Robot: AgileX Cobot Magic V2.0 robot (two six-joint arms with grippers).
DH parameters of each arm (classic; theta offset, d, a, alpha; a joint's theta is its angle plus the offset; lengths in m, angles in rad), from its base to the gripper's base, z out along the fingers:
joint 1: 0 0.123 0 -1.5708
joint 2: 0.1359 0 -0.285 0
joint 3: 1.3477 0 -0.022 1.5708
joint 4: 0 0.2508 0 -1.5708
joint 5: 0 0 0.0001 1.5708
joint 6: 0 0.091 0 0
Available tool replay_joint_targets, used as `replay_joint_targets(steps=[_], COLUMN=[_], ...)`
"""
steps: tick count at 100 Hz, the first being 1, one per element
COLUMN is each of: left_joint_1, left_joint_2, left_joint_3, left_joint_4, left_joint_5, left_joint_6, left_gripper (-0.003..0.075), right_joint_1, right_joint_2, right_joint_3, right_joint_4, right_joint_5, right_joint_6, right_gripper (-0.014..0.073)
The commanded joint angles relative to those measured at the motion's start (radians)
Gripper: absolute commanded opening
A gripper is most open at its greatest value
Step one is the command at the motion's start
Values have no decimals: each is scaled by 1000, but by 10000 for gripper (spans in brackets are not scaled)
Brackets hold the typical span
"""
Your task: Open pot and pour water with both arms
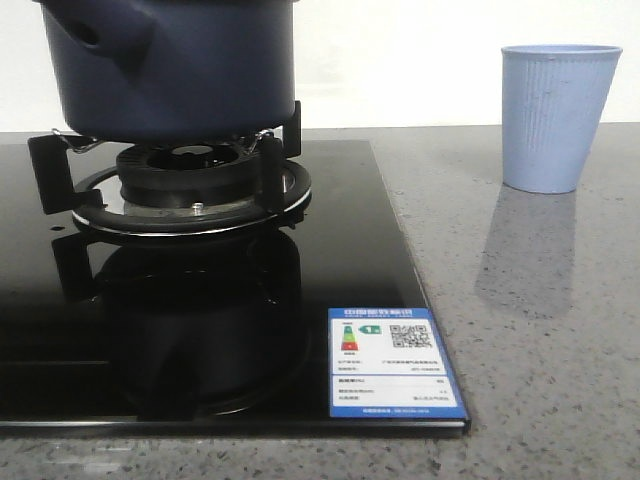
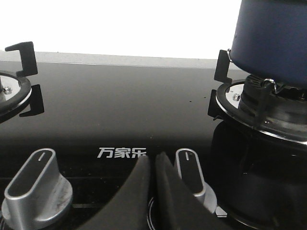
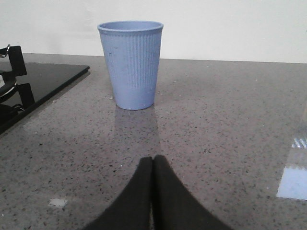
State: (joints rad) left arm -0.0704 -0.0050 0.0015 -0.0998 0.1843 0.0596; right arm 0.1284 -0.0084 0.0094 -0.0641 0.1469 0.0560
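Note:
The dark navy-blue pot (image 1: 170, 65) sits on the burner grate (image 1: 190, 185) of the black glass stove at the front view's upper left; its top is cut off by the frame edge. It also shows in the left wrist view (image 2: 273, 40). A light blue ribbed cup (image 1: 558, 115) stands on the grey counter to the right, also in the right wrist view (image 3: 130, 63). My left gripper (image 2: 153, 160) is shut and empty, low over the stove's knobs. My right gripper (image 3: 153, 160) is shut and empty over the counter, short of the cup. No gripper shows in the front view.
Silver knobs (image 2: 41, 184) (image 2: 191, 170) line the stove's front edge. A second burner (image 2: 12, 91) sits further left. A blue and white energy label (image 1: 392, 365) is stuck near the stove's front right corner. A pale wall backs the grey speckled counter (image 3: 230, 120).

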Motion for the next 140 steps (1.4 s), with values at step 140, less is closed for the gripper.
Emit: replay_joint_targets(steps=[140], left_joint_1=[0], left_joint_2=[-25], left_joint_3=[31], left_joint_4=[-545], left_joint_5=[-184], left_joint_6=[-11], left_gripper=[-19], right_joint_1=[-5], right_joint_2=[-20], right_joint_3=[27], right_joint_4=[482], right_joint_5=[-161], right_joint_6=[-4], right_gripper=[-74])
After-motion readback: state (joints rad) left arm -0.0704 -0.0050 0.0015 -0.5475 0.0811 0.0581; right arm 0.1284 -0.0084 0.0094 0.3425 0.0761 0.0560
